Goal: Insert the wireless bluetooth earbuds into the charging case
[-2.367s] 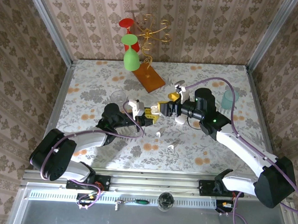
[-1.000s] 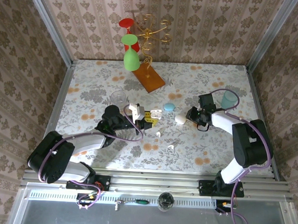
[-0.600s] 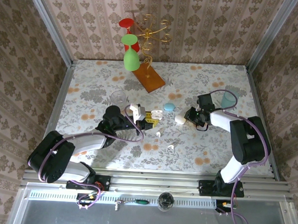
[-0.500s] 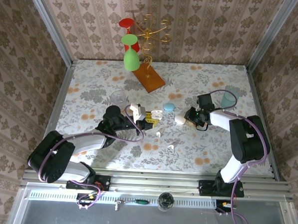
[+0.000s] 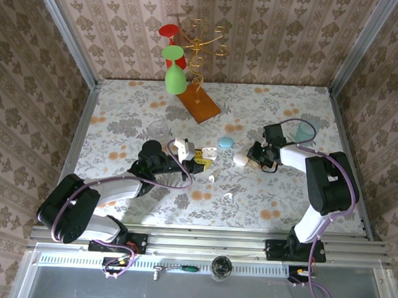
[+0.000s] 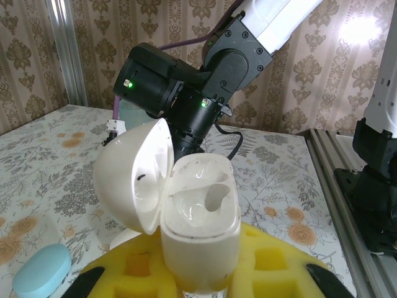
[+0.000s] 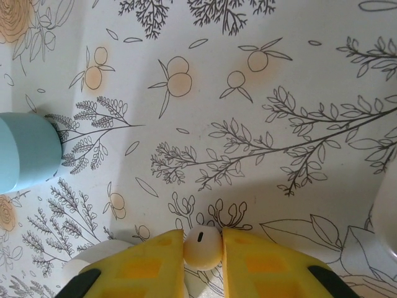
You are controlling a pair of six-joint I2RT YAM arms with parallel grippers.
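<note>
Your left gripper [image 5: 196,159] is clamped on the open charging case [image 6: 198,226], whose hollow faces up. Your right gripper [image 5: 249,155], low over the table [image 5: 288,107], has 1 white earbud [image 7: 203,247] between its pads. The case lies well apart, to its left.

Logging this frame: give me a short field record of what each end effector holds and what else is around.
left end effector: shut on white charging case, lid open
right end effector: part open around white earbud
elsewhere: pale blue case, closed; loose earbuds; teal cup
status: earbud not yet in the charging case
</note>
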